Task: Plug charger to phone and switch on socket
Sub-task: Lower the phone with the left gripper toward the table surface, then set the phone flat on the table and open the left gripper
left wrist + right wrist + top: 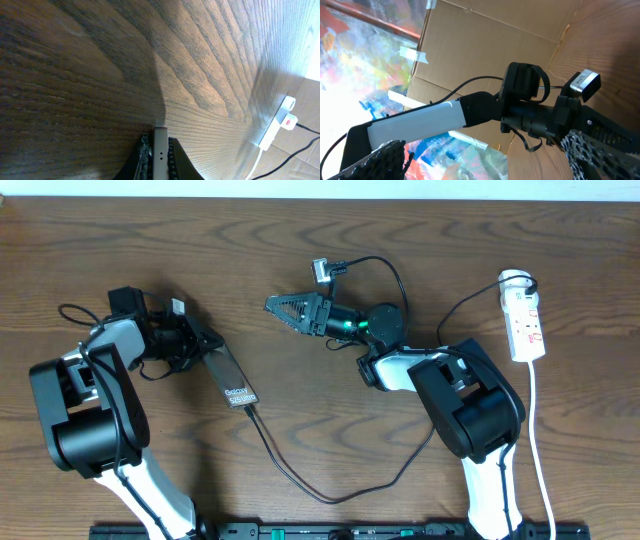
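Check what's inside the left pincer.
The phone's thin edge, clamped between the left pincer's fingers. Overhead, the pincer covers the phone's upper end, so how deep it sits is hidden.

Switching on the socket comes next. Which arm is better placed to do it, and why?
Right. The socket lies close to the right arm, and the right fingers are open and empty. The left fingers are shut on the phone, farther away.
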Tool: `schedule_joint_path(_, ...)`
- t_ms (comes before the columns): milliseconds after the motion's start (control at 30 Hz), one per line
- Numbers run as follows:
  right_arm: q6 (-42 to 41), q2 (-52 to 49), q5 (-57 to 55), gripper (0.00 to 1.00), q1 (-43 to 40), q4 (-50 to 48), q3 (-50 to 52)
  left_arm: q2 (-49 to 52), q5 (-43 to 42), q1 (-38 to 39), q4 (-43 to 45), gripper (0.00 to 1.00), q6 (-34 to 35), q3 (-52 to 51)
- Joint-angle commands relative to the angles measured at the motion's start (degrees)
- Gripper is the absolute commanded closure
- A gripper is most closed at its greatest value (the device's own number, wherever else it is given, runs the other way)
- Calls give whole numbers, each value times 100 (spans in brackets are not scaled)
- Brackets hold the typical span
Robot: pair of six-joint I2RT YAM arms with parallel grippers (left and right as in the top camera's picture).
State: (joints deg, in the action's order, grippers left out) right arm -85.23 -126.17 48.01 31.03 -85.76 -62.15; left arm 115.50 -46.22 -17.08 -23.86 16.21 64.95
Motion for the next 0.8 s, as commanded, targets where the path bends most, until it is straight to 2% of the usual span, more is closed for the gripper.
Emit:
schedule_joint_path(0,59,-15,17,1,-20,-15,-70,35,238,17,-70,93,-96,-173)
schedule_joint_path(767,-2,-15,17,1,-20,-15,-70,35,240,17,-70,93,-98,-173)
